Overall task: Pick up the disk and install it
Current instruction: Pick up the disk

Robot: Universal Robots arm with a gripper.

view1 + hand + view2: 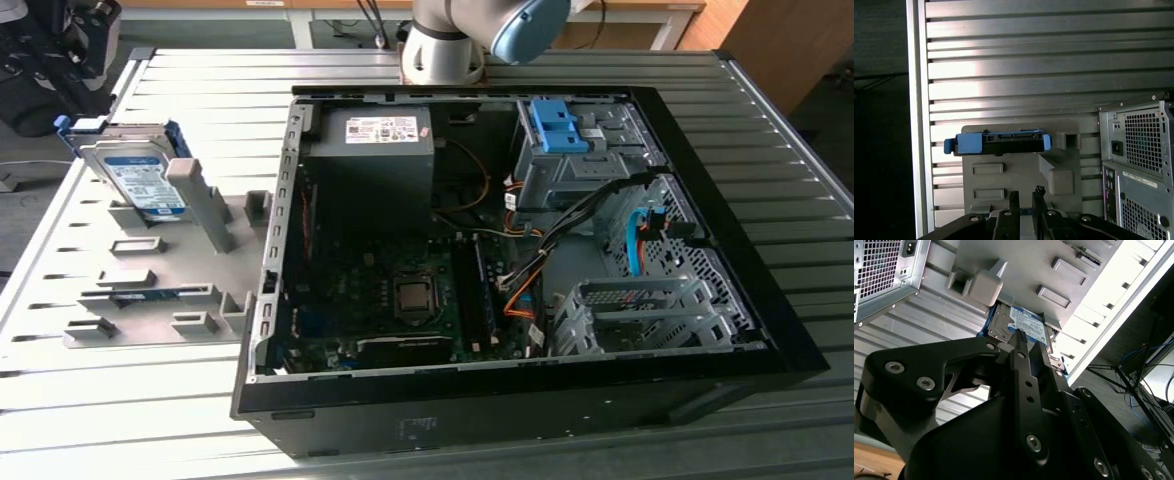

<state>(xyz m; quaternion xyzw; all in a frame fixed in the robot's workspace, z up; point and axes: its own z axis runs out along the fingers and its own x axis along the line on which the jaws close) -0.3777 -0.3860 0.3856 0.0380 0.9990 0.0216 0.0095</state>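
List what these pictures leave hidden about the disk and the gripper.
- Disk, lower end: exterior view, sunk behind the grey holder.
- Disk label: second wrist view, partly covered by the gripper.
- Disk faces: first wrist view shows it edge-on.
- Gripper body: both wrist views, cut off by the frame edge.

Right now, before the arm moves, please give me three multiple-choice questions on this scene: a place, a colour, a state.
1. Where is the silver metal disk in its blue plastic caddy?
A) standing in the flat grey holder, on the exterior view's left of the black computer case
B) inside that case
C) on the floor

2. What colour is the sticker on the dark power-supply box?
A) yellow
B) white
C) red

3. The case is:
A) closed
B) open on top
C) wrapped

Answers:
1 A, it stands on edge in the holder.
2 B, the sticker is white.
3 B, its inner boards show.
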